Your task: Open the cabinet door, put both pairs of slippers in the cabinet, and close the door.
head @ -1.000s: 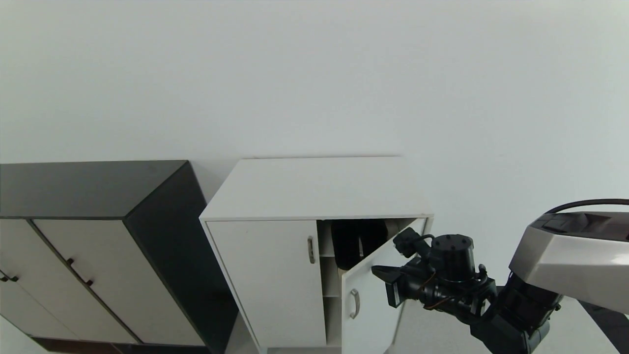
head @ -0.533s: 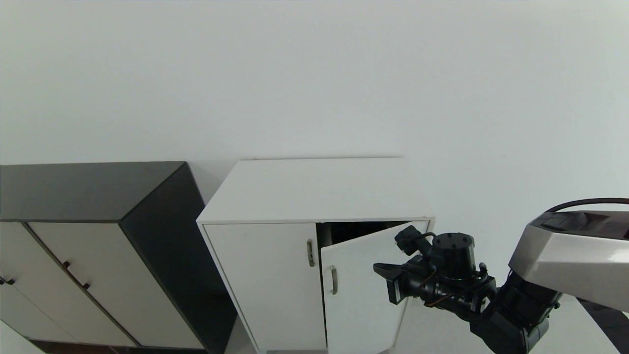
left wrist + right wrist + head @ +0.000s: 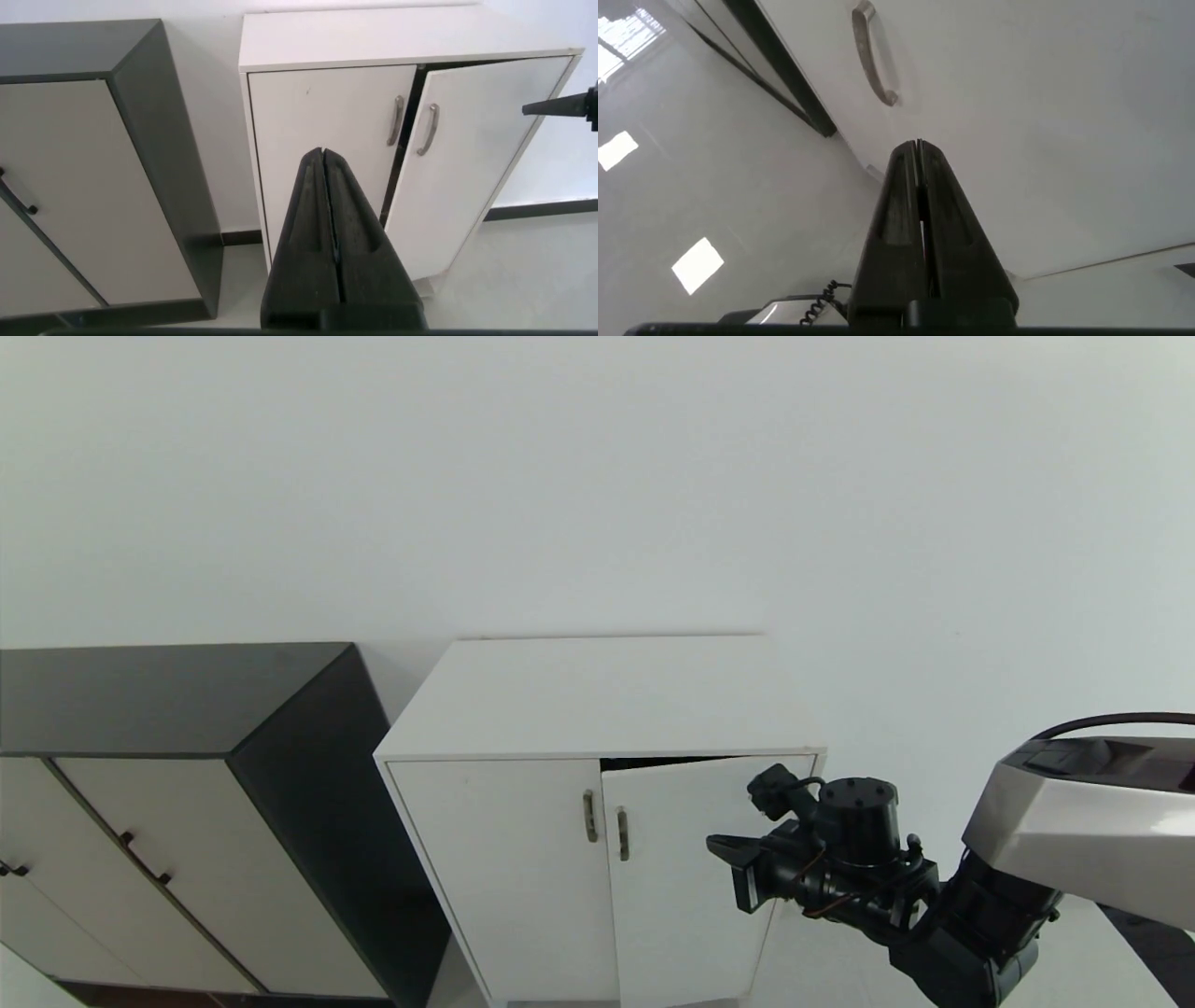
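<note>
Closure of the cabinet door [image 3: 672,896] looks nearly done: the right gripper [image 3: 721,847], clenched and empty, points at its face just ahead, likely for pushing.

Right arm [image 3: 1074,812]: silver-grey angular shell over black joints, with a black cable [image 3: 1111,720] arcing on top. Right gripper [image 3: 717,847]: matte black, cylindrical cap, thin orange wires [image 3: 814,868]. Left gripper [image 3: 322,157]: black tapered wedge with a centre seam.

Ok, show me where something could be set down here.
The white cabinet's top is bare, bordered by the wall behind and the dark cabinet, whose top is bare too. Crowded: before the right door, where the right gripper hangs.
</note>
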You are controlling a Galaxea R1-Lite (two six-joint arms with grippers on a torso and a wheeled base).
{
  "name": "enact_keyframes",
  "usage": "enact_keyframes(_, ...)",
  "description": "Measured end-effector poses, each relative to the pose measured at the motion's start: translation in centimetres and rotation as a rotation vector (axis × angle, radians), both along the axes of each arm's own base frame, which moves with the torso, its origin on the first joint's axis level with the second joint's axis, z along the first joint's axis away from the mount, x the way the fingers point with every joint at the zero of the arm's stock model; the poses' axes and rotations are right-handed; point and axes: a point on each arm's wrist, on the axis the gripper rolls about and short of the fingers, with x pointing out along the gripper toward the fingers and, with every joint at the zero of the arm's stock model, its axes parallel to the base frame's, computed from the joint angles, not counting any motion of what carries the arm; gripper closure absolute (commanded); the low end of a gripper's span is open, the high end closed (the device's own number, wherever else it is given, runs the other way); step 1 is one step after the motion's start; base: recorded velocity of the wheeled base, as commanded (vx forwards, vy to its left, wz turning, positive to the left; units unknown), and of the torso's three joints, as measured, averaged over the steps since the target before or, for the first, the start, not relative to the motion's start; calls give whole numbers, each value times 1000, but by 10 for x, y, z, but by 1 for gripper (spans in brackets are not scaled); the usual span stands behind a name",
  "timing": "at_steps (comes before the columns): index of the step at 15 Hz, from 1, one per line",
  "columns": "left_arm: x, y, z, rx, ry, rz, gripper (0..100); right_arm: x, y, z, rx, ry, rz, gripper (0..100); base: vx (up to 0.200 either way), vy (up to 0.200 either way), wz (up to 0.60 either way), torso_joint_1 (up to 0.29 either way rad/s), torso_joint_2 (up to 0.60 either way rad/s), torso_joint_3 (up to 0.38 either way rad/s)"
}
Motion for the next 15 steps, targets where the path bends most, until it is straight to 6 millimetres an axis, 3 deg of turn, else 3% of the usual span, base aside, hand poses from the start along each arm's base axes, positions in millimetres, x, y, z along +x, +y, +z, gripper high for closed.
enact_keyframes(4, 0, 0, 0, 0, 0, 1, 100, 12, 7, 6, 76, 8, -52, 100, 0, 0, 0, 0, 0, 0)
enact_keyframes(7, 0, 0, 0, 1, 0, 0, 100, 31, 17, 10, 109, -45, -191, 100, 0, 0, 0, 0, 0, 0)
enact_keyframes(15, 0, 0, 0, 1, 0, 0, 100, 62, 29, -4, 144, -82, -286, 100, 0, 0, 0, 0, 0, 0)
